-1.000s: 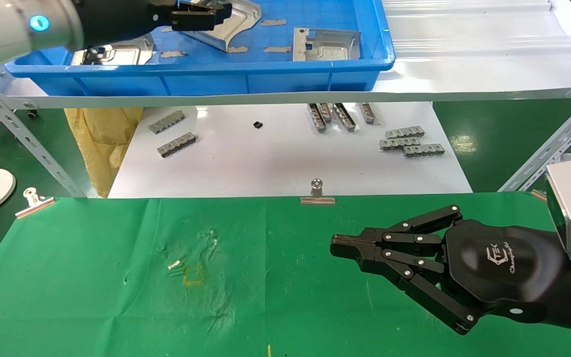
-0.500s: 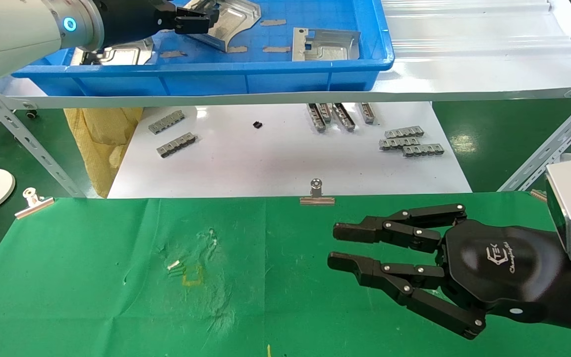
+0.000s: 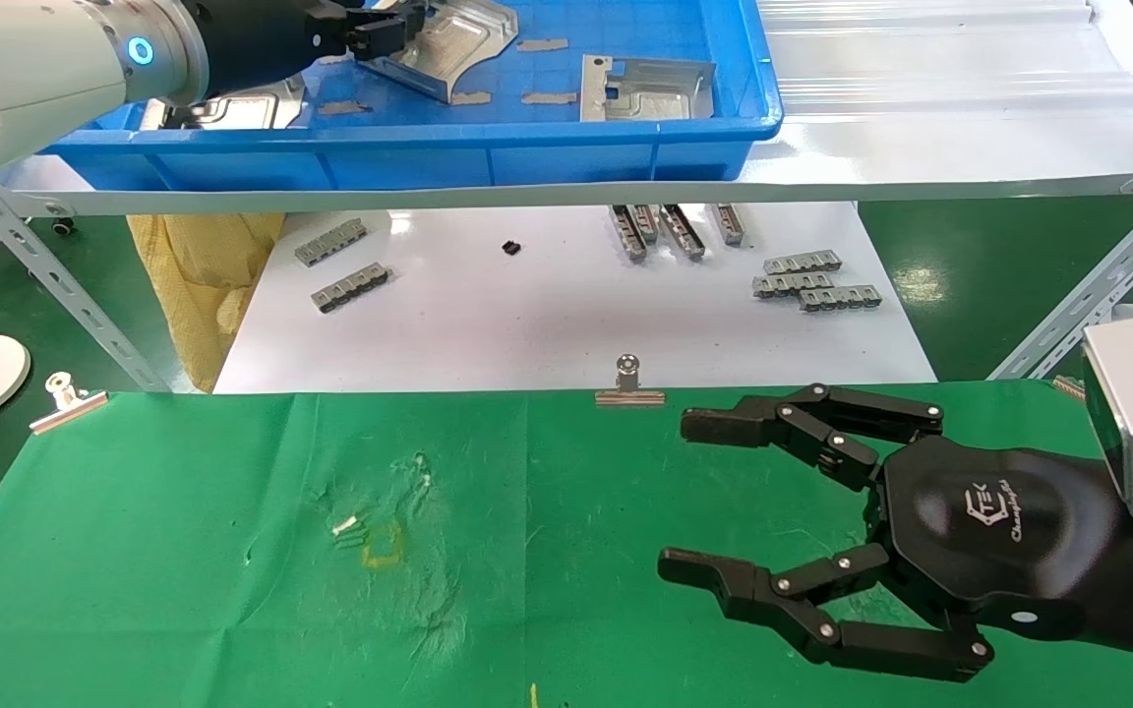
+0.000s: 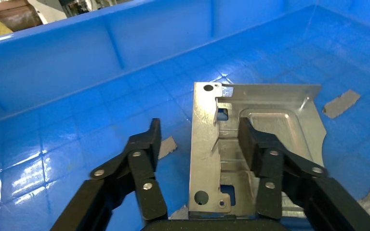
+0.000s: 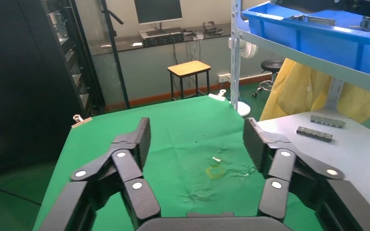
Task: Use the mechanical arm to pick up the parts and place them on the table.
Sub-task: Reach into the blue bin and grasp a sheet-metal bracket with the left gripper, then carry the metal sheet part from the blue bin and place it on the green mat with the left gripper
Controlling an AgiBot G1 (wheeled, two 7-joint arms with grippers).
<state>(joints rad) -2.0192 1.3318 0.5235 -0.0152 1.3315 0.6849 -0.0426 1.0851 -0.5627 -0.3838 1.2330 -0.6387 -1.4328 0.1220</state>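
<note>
The left black link-fingered gripper [image 4: 200, 144] reaches into the blue plastic tray [image 3: 527, 147] on the white metal shelf [image 3: 921, 138], its fingers spread apart around one edge of a shiny silver stamped sheet-metal plate [image 4: 265, 139]; one finger rests over the plate's embossed channel, the other hangs over bare tray floor beside it, so nothing is clamped. That plate lies on the tray floor among flat grey tape strips [image 4: 341, 103]. In the head view, two more silver plates sit in the same tray, one near its right end [image 3: 645, 88] and one under the left arm [image 3: 242, 103]. The right black gripper [image 3: 694, 497] hovers over the right side of the green-cloth table [image 3: 183, 590], released wide and empty. Small grey notched bars [image 3: 807, 280] lie on the white sheet [image 3: 547, 324] beyond the table
</note>
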